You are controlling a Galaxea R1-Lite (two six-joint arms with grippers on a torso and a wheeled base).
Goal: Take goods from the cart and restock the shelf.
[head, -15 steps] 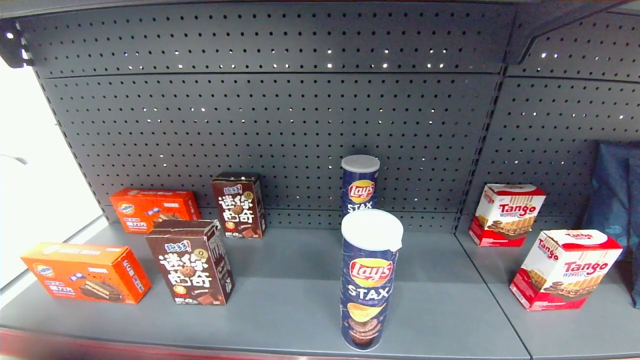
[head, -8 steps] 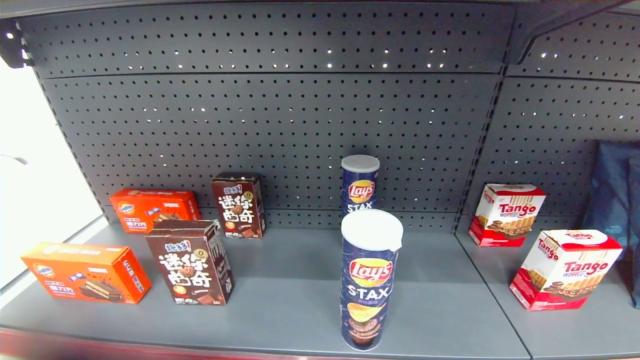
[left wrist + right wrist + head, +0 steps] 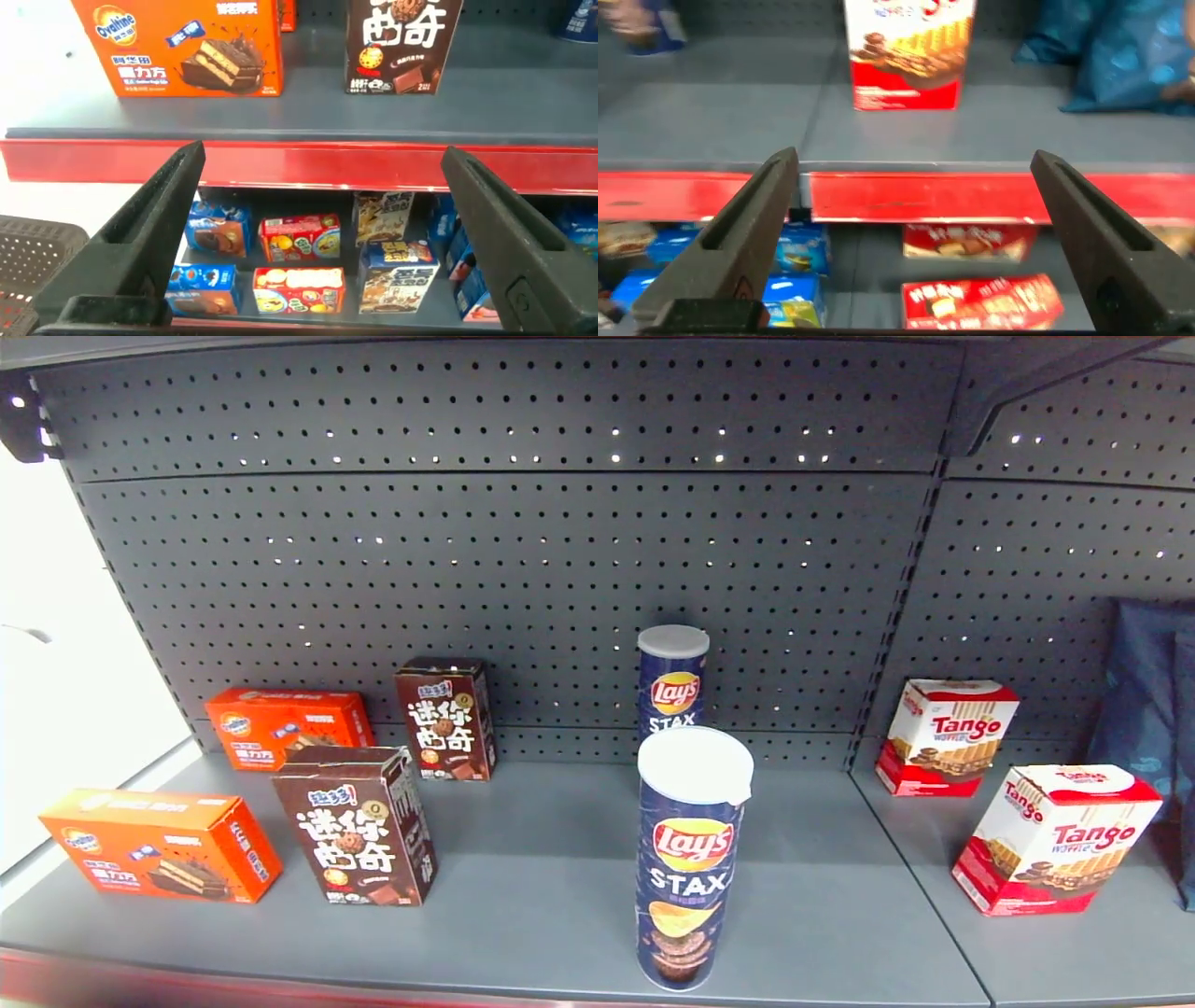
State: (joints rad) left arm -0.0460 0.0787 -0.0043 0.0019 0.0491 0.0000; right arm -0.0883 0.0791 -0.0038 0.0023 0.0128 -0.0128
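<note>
A dark grey perforated back panel (image 3: 523, 569) stood behind the grey shelf (image 3: 560, 905), with pinpoints of light glinting through its holes. A slotted upright (image 3: 893, 616) split the bays on the right. A red strip (image 3: 318, 163) edged the near lip. A bright white glare (image 3: 65, 644) washed in from the left.

Shop, pegboard shelf (image 3: 560, 877), boxed snacks (image 3: 359, 826)

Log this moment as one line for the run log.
left gripper open, empty, facing red shelf edge | right gripper open, empty, same | shelf: two chip cans, six boxes
</note>
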